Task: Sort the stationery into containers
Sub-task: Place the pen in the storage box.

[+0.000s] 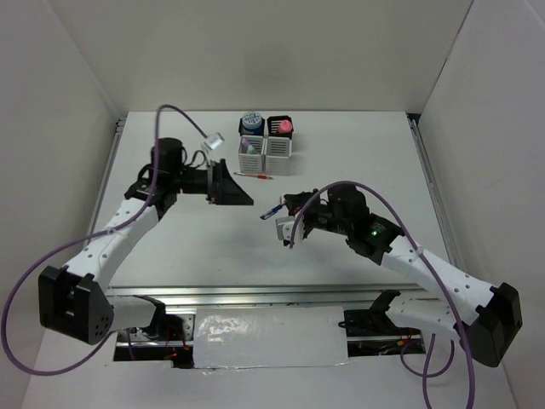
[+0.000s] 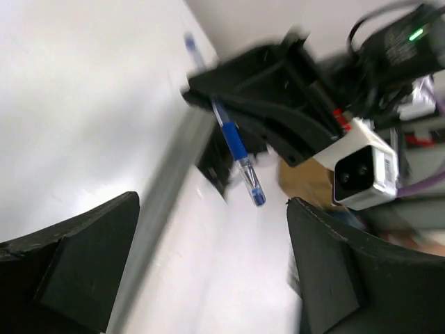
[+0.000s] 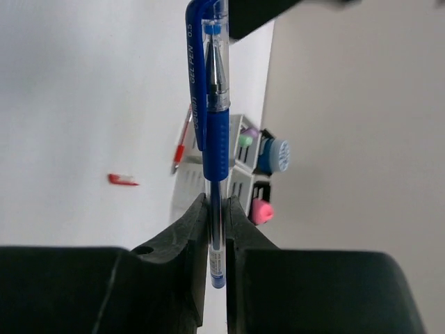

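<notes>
- The right gripper [image 3: 217, 216] is closest to the near edge of the table [image 1: 358, 162]. Its two fingers are pinched tight on a blue pen [image 3: 211, 132], near one end. The rest of the pen sticks out past the fingers, up off the table.
- The left gripper [image 2: 212, 278] is a bit farther back and to the left. Its jaws are wide open and hold nothing. It faces the blue pen, which hangs in front of it without touching it.
- Behind both grippers, a red pen [image 1: 255, 175] lies flat on the table, just in front of the cups. A small red bit [image 3: 123, 180] lies near it.
- Farthest back stand four cups [image 1: 278, 152] joined in a square, two white in front and two black behind.
- A blue roll [image 1: 251, 119] sits in the back left black cup.
- A pink-capped tube [image 1: 283, 128] sits in the back right black cup.
- A green stick [image 3: 245, 139] and a purple stick [image 3: 252, 130] stand in the front left white cup.
</notes>
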{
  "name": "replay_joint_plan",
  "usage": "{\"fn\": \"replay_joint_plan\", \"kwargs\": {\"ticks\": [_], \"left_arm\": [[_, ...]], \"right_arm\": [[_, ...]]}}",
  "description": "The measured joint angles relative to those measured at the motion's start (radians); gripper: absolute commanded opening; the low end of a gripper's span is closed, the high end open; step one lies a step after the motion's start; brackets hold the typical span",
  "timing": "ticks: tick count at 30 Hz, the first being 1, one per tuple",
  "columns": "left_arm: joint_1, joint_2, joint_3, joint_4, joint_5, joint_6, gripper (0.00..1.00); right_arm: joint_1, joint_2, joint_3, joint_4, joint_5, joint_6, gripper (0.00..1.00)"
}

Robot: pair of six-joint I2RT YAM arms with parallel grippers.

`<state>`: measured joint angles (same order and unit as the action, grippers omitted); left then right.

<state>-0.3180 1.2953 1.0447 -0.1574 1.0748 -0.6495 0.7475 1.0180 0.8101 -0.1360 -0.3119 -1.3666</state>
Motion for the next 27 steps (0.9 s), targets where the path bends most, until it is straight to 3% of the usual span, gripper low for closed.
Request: {"fn": "replay_joint_plan", "kwargs": {"ticks": [5, 10, 16, 21, 27], "left_arm": [[0.161, -0.163, 0.005, 0.168, -0.066, -0.018, 0.96], [0.163, -0.267, -0.018, 0.376, -0.112, -0.058, 0.85], [0.144, -0.223, -0.031, 0.535, -0.162, -0.139, 0.81], [0.11, -0.18, -0.038, 0.607, -0.19, -0.191, 0.75], [0.049, -0.138, -0.027, 0.679, -0.207, -0.222, 0.65]], "right_arm": [[-0.026, -0.006, 0.045, -0.037, -0.002, 0.288, 0.0], [-0.035, 0.077, 0.235, -0.091, -0.086, 0.742, 0.0], [-0.042, 0.174, 0.385, -0.065, -0.232, 1.209, 0.0], [-0.045, 0.214, 0.402, -0.034, -0.294, 1.426, 0.0], [-0.053, 0.253, 0.404, -0.027, -0.337, 1.556, 0.0]]}}
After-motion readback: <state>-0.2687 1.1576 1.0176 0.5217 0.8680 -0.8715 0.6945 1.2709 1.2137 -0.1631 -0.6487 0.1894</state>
